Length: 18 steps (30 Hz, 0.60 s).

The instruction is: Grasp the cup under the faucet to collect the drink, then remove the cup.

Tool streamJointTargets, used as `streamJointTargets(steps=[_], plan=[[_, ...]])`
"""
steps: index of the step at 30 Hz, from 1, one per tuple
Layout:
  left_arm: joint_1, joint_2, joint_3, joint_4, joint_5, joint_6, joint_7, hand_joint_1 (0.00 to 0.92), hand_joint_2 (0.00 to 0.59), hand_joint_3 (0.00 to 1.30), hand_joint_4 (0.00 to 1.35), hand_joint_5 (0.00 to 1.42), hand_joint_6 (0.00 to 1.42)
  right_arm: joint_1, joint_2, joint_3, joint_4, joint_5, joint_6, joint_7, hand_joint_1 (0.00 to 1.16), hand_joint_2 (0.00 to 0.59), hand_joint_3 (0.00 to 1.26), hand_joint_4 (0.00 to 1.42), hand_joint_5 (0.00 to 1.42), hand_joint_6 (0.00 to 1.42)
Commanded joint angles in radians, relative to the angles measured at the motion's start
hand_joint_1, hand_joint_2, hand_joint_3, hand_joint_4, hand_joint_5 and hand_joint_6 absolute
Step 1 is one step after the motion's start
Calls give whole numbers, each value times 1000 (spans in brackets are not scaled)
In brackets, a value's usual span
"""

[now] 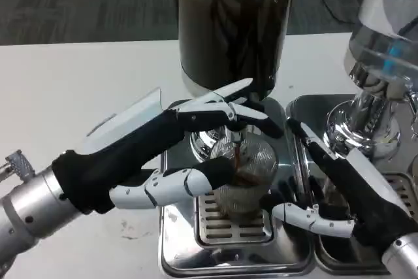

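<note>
White table [78,89], grey carpet beyond far edge. Inventory follows.

Item 1 – cup [251,174]: clear ribbed plastic, centre of scene, standing upright on slotted drip tray [228,227], directly under faucet [225,136] of dark drink dispenser [232,24]. Brown liquid visible inside, partly filled, thin stream apparently running in. Judged light, thin-walled, easily squashed; likely wet and slick outside. Best taken around mid-wall w/ gentle wrap, kept upright; no hard squeeze.

Item 2 – left hand [189,155]: reaching in from near left. Lower finger held above cup's left side, not grasping it; upper fingers stretched out over faucet lever area.

Item 3 – right hand [326,194]: near right, fingers loose and spread, holding nothing; fingertips just beside cup's right base, touching or not, cannot tell.

Item 4 – second dispenser [385,44]: clear vessel, chrome base, far right, on own drip tray [398,187].

Obstructions: faucet spout close above cup rim, so cup prob. needs sliding near-ward before lifting. Right hand and ridge btwn trays crowd right side; exit toward near left looks freer. Spill risk if tilted or squeezed.
</note>
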Motion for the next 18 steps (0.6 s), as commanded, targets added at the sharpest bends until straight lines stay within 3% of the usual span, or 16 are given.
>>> streamJointTargets(steps=[1, 18], plan=[[28, 18, -1, -26, -2, 3, -18, 0, 257, 355, 56, 205, 90, 1, 6, 8, -13, 8, 7, 12, 647, 155, 0, 0, 0, 0], [38, 40, 21, -31, -12, 11, -26, 0, 258, 356, 61, 205, 91, -46, 62, 59, 78, 9, -34, -6, 701, 144, 0, 0, 0, 55]])
